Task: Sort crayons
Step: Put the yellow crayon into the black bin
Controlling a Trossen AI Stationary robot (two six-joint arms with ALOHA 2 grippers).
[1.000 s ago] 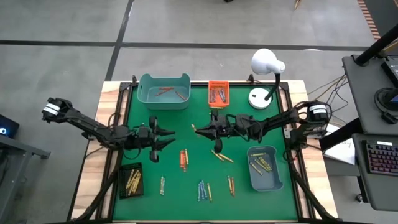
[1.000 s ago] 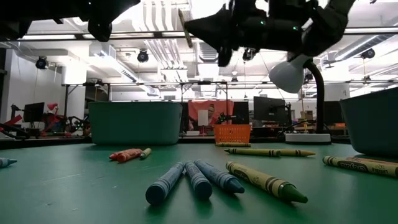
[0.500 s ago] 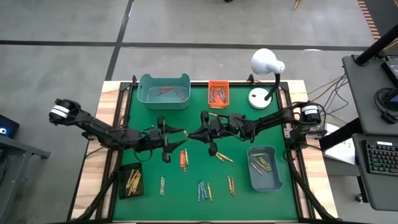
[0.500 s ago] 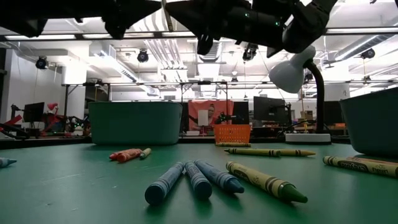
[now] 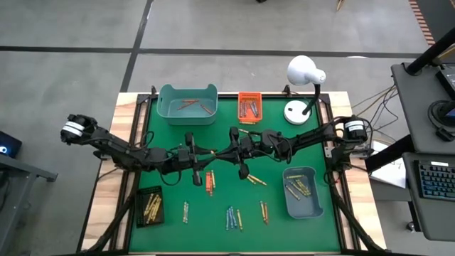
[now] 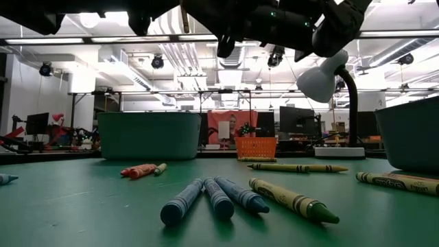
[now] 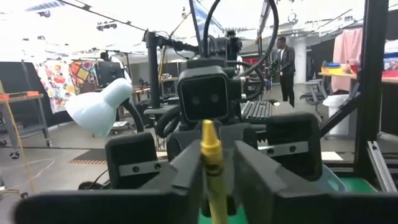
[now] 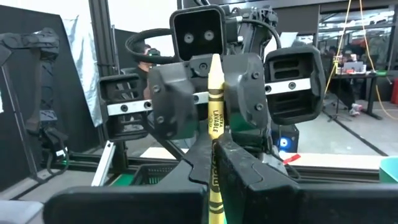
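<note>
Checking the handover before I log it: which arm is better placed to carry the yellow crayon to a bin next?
Left, probably. The left gripper is closing around the yellow crayon, facing the right gripper, which grips it. The black tray of yellow crayons lies on the left arm's side.

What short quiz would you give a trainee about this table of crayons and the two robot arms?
1. True or false: the right gripper is empty.
2. The three crayons lying side by side nearest the low camera are: A blue, B red, C yellow.
3. Fill in: the small black tray holds ____ crayons.

Key
1. False: its fingers clamp, and those of the left gripper are closing around, one yellow crayon, held up above the table.
2. A.
3. Yellow-gold.
</note>
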